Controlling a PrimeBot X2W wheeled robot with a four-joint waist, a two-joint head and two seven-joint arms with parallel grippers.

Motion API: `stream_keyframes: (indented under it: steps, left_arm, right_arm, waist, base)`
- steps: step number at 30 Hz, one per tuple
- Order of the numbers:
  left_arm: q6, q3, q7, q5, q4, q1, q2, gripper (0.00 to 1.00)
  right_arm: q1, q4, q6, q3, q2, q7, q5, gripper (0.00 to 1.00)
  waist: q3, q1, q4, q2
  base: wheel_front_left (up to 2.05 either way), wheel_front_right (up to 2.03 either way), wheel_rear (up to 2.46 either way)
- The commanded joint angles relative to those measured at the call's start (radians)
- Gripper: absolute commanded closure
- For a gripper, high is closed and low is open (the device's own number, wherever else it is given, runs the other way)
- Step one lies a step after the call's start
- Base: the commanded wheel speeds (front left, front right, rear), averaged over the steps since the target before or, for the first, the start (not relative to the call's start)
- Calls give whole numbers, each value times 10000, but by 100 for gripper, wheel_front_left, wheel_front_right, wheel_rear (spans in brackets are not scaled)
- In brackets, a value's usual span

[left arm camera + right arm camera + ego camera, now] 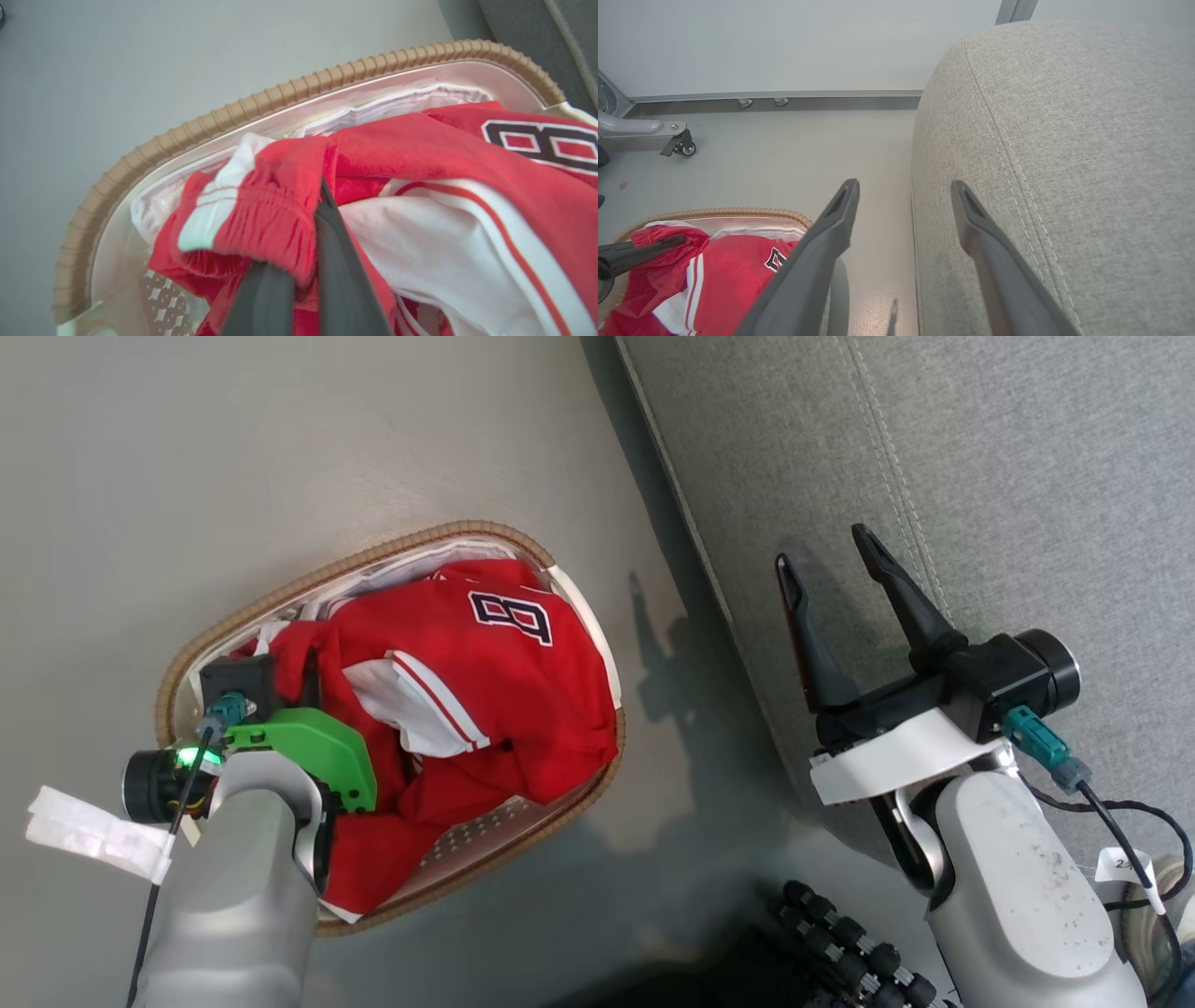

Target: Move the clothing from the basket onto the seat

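The basket (pixel 373 560) stands on the floor left of the seat (pixel 980 476), and the red clothing (pixel 485 653) is heaped in it, a jersey with a black "8" on top. My left gripper (pixel 310 224) reaches into the basket's left end. Its two dark fingers are shut on a red elastic-waisted garment (pixel 261 210) with white trim, which drapes over one finger. The jersey (pixel 467 158) lies just to the right of it. My right gripper (pixel 822 549) hangs open and holds nothing beside the seat's (pixel 1064 140) rounded edge, apart from the basket (pixel 724 212).
White liner cloth (pixel 397 102) lines the basket's far wall. A black roller-studded wheel stands on the floor by my base. A wheeled metal frame (pixel 682 147) stands near the wall rail at the back left. Bare grey floor surrounds the basket.
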State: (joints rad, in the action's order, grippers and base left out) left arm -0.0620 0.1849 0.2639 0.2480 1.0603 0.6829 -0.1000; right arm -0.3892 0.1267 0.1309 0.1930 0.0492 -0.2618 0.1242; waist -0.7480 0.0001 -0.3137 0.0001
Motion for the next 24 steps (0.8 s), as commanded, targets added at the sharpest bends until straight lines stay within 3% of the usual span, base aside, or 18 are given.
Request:
stream_keyframes:
  steps: [1, 12, 24]
  left_arm:
    - [-71, -32, 10, 70, -133, -287, 18, 100]
    - [-346, 9, 10, -146, -1548, -1522, 137, 100]
    - [-646, 1073, 13, -1056, -4017, -2484, -136, 100]
  right_arm:
    - [140, 66, -3, -15, 23, -49, -87, 0]
    - [802, 394, -5, -312, 30, -49, -687, 0]
    - [2065, 773, -5, -684, 32, -49, -1369, 0]
  waist:
    - [340, -1, 136, -1]
    - [2345, -1, 941, -1]
    - [5379, -1, 1822, -1]
  base:
    - [0, 0, 0]
    - [0, 0, 0]
    - [0, 0, 0]
